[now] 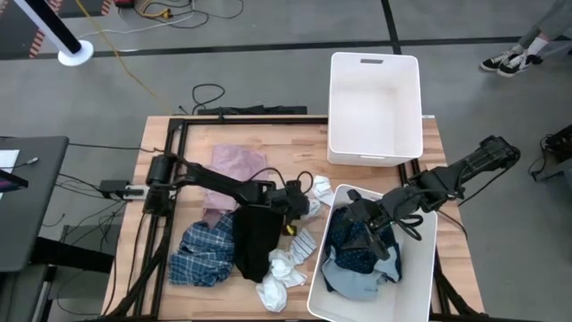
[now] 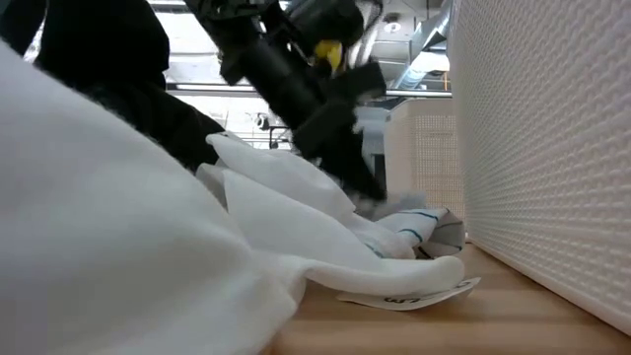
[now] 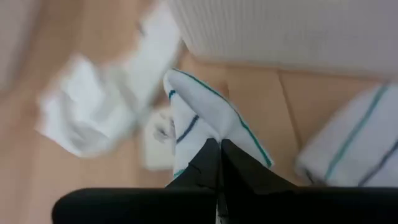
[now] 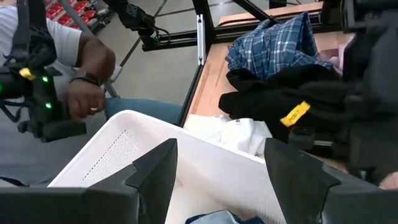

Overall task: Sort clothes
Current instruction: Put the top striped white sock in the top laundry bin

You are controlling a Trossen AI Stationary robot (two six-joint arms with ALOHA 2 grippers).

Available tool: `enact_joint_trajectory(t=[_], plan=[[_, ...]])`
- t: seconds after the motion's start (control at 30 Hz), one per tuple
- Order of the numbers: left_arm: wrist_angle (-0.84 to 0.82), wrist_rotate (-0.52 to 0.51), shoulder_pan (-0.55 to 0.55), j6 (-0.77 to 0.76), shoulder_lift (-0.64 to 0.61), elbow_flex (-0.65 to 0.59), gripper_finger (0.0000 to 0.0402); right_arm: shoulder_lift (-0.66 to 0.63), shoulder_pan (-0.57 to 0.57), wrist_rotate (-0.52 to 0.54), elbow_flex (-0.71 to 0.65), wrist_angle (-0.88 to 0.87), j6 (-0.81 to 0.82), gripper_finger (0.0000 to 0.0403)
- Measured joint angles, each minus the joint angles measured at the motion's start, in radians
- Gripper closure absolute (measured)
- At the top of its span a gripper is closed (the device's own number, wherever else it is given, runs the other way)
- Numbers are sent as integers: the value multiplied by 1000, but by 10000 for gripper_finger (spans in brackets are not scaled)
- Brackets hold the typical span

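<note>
While pinched shut on a striped sock (image 3: 205, 124) at the table's (image 1: 161, 286) middle, beside the near bin's (image 1: 429, 268) wall, left gripper (image 3: 219, 155) risked snagging neighbouring white socks (image 1: 279, 273). Right gripper (image 4: 217, 165) hung open, empty, over that bin.

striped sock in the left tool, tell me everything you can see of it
The small white knit sock with thin teal stripes lies on the wooden tabletop, close to the wall of the white plastic bin. It looks soft and slightly folded, with a teal-edged rounded end. The left tool is shut on it, pinching one end. A similar striped sock lies apart, beside it.
</note>
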Motion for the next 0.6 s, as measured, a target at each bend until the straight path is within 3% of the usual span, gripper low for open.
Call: enact_joint_trajectory(t=[0.6], plan=[[-228, -49, 0, 113, -453, 0, 401, 0, -5, 37, -1, 61, -144, 143]])
